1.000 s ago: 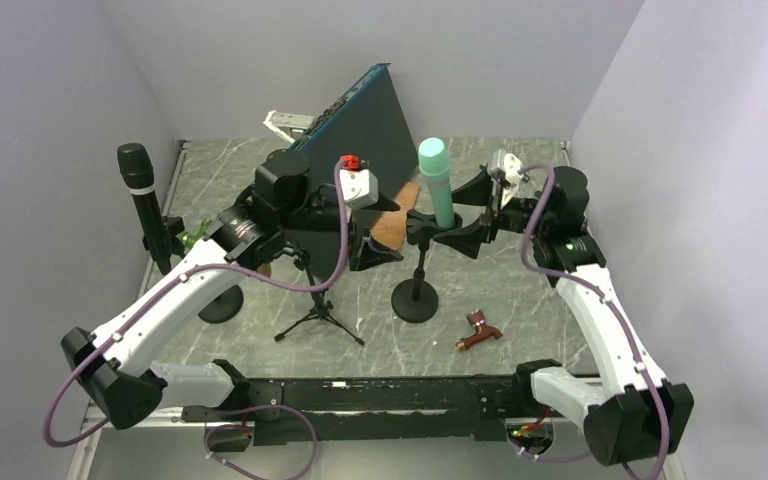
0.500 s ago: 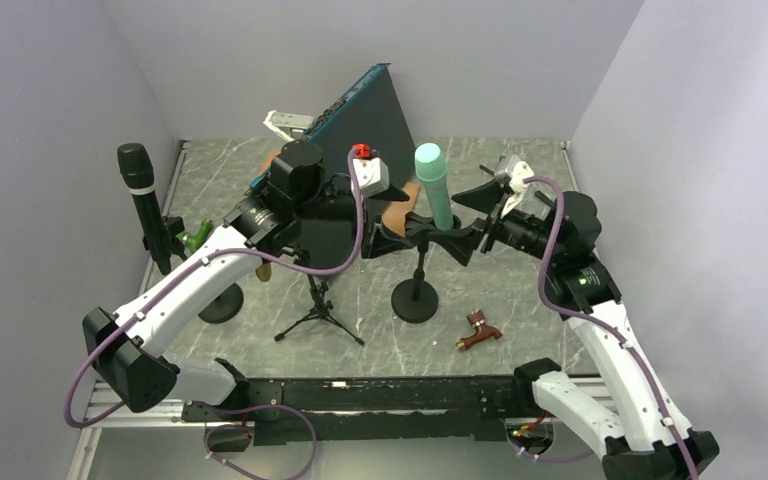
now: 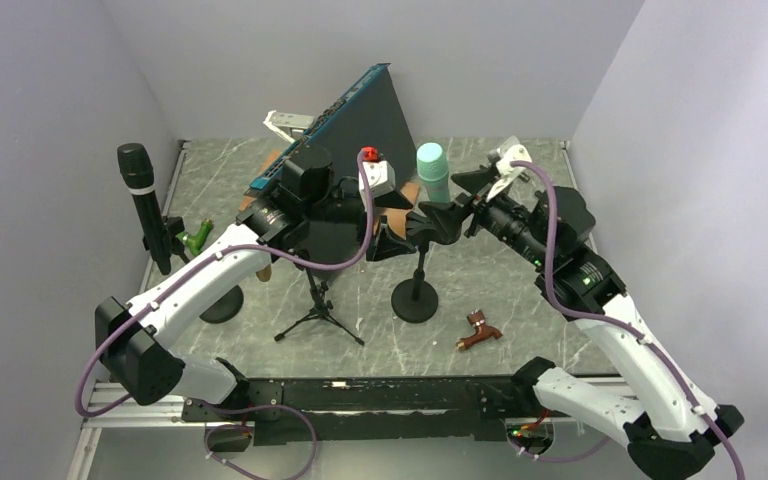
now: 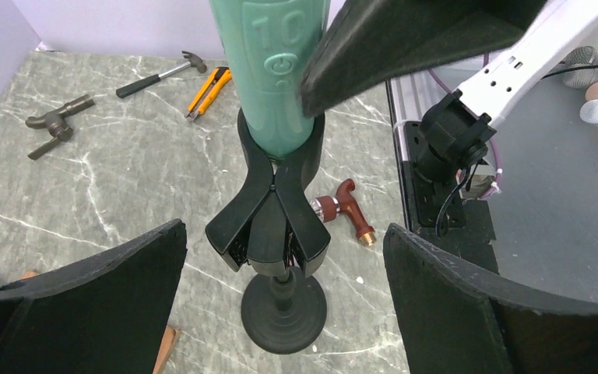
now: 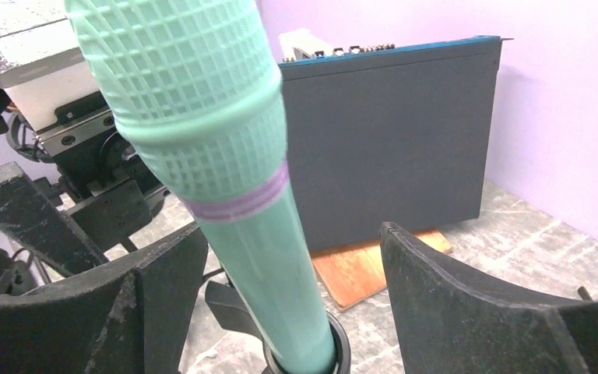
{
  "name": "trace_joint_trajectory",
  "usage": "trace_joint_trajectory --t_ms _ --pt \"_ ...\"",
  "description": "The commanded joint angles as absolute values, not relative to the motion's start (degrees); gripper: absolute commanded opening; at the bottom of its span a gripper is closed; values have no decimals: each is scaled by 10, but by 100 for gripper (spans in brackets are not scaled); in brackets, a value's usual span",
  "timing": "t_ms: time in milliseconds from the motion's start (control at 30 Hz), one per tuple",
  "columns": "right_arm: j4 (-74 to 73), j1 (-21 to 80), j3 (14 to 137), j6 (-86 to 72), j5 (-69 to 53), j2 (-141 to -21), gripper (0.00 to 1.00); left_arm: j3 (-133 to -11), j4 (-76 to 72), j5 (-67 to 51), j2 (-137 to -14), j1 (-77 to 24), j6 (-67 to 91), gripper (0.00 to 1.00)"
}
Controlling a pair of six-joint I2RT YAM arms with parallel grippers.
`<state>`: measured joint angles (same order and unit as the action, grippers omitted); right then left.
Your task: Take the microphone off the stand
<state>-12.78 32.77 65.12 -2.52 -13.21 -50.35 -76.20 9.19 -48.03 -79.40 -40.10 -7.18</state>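
In the centre of the top view, the mint-green mesh-headed microphone (image 3: 433, 185) stands upright in the forked clip of the black round-based stand (image 3: 416, 298) on the grey marbled tabletop (image 3: 520, 290). The left gripper (image 3: 397, 222) has its jaws wide apart, flanking the clip without touching it. The right gripper (image 3: 457, 205), reaching in from the right of the frame, also has its jaws apart, on either side of the microphone's shaft just below the head; neither finger clamps it.

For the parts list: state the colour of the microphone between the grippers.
The microphone is mint green with a thin lilac band; clearest in the right wrist view.
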Motion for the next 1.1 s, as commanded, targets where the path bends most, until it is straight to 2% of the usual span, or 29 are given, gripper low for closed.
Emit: trace_joint_trajectory --t_ms 0,200,267,433,600,667,700,767,800,867,967,1067 --pt "-143 381 692 3 -22 -531 81 -759 59 -491 -796 -400 -62 99" --pt "-132 451 701 42 71 -552 78 -762 49 -486 -811 -400 -43 99" --pt "-126 469 699 50 103 -556 73 -762 48 -484 -814 -401 -40 98" --pt "-119 489 704 63 153 -567 53 -767 55 -483 -822 -404 -40 93" --pt "-97 499 690 65 170 -560 50 -774 69 -475 -826 -413 -50 84" --pt "-93 501 688 69 175 -561 44 -780 88 -466 -827 -418 -66 74" --pt "-92 503 687 71 179 -562 37 -786 99 -468 -828 -420 -80 64" --pt "-91 504 687 75 184 -565 24 -796 118 -455 -830 -423 -86 23" --pt "-91 504 687 77 185 -565 19 -797 121 -444 -831 -424 -88 12" --pt "-88 505 687 77 185 -564 9 -799 131 -429 -833 -426 -93 0" --pt "-77 506 682 74 187 -557 0 -789 127 -412 -826 -428 -93 0" --pt "-71 507 685 72 197 -552 0 -777 119 -398 -817 -431 -91 0"
